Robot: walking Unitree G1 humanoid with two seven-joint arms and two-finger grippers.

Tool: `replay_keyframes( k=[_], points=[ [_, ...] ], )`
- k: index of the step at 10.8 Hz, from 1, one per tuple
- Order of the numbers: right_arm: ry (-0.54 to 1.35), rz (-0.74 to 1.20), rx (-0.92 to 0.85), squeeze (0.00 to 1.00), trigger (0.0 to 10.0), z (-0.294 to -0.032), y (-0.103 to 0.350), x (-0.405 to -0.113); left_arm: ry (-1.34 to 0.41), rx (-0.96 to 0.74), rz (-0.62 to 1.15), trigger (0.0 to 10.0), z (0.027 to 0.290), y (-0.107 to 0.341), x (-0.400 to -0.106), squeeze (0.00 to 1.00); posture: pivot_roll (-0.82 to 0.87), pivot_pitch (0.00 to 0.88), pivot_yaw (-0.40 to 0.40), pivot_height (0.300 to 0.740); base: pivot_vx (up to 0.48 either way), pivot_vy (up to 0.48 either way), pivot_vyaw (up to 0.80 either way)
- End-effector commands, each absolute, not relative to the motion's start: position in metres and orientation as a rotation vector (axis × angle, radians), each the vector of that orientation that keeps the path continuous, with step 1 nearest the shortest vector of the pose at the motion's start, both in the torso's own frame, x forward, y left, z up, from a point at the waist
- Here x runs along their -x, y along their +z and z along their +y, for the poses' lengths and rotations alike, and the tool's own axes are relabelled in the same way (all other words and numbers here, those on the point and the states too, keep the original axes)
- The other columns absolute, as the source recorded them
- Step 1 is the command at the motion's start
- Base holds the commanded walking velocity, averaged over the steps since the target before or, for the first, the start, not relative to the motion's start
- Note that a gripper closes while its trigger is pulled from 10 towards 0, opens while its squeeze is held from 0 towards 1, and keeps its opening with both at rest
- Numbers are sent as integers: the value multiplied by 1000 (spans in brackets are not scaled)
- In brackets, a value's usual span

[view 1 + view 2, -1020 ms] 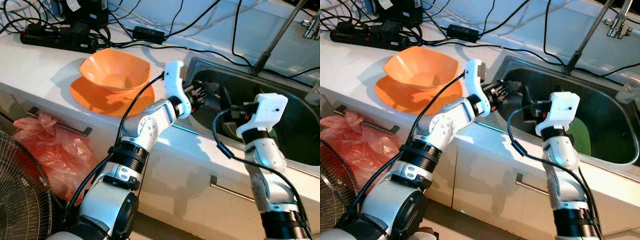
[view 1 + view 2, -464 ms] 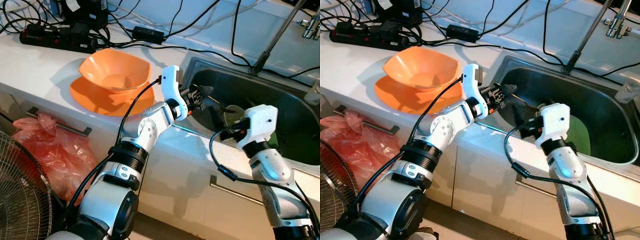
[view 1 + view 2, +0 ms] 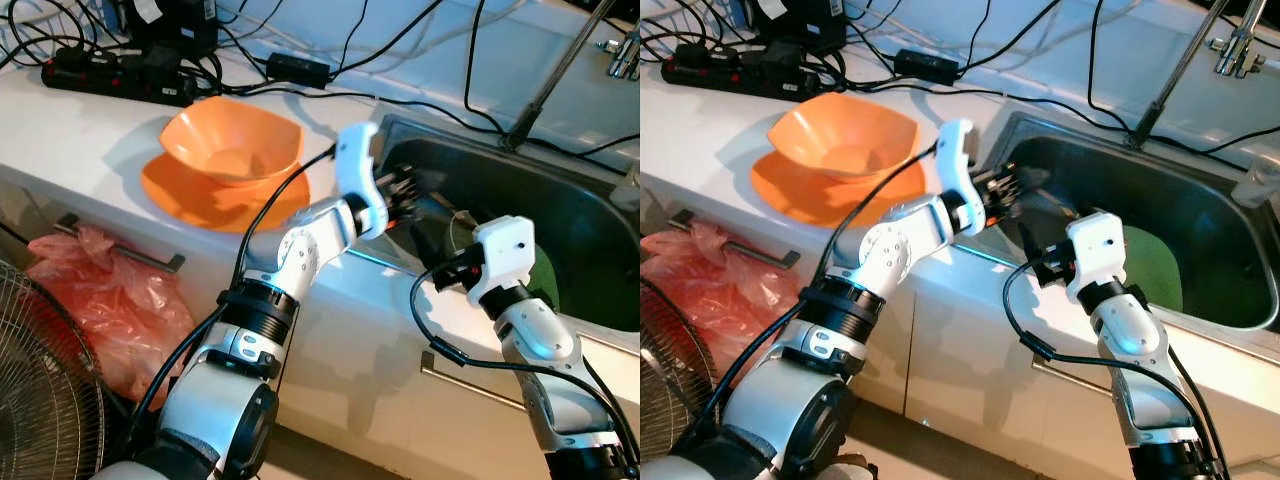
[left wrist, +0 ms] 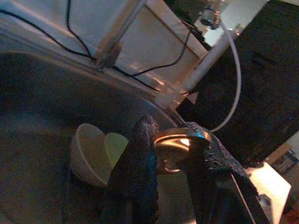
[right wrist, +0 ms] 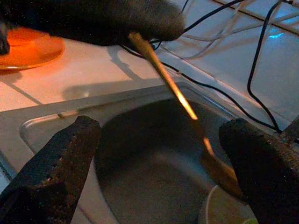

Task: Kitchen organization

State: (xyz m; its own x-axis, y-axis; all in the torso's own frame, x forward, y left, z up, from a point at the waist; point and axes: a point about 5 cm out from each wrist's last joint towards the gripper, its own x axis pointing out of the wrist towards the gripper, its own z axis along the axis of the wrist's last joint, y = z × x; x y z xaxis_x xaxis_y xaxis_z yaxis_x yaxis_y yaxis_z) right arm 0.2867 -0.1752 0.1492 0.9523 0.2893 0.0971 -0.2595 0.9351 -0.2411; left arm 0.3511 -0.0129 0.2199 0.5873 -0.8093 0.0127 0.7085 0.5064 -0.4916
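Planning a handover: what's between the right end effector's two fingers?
In the right wrist view, the spoon held by the left end effector crosses between them over the sink, untouched.

You are working in a tight spot: the left gripper (image 4: 170,154), holding a gold metal spoon (image 5: 177,100), is crowding the near left corner of the steel sink basin (image 3: 590,215), with the right gripper's spread fingers (image 5: 60,158) just beside it. A pale bowl (image 4: 88,154) is occupying the basin floor, and black cables (image 3: 420,100) are trailing along the rim behind.
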Motion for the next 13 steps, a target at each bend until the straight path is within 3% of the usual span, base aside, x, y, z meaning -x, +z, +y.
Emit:
replay_keyframes(
  k=[1,8,13],
  points=[
    [276,-154,263,0,10000,-178,154,-290,-1069,555,255,0,-55,228,-324,0,232,40,-145,740,0,0,0],
    [283,-233,410,0,10000,-178,167,-314,-1115,527,335,0,-54,221,-308,0,237,46,-152,740,0,0,0],
    [242,-165,386,0,10000,-194,146,-307,-1055,508,295,0,-41,227,-322,0,240,45,-148,740,0,0,0]
  ],
)
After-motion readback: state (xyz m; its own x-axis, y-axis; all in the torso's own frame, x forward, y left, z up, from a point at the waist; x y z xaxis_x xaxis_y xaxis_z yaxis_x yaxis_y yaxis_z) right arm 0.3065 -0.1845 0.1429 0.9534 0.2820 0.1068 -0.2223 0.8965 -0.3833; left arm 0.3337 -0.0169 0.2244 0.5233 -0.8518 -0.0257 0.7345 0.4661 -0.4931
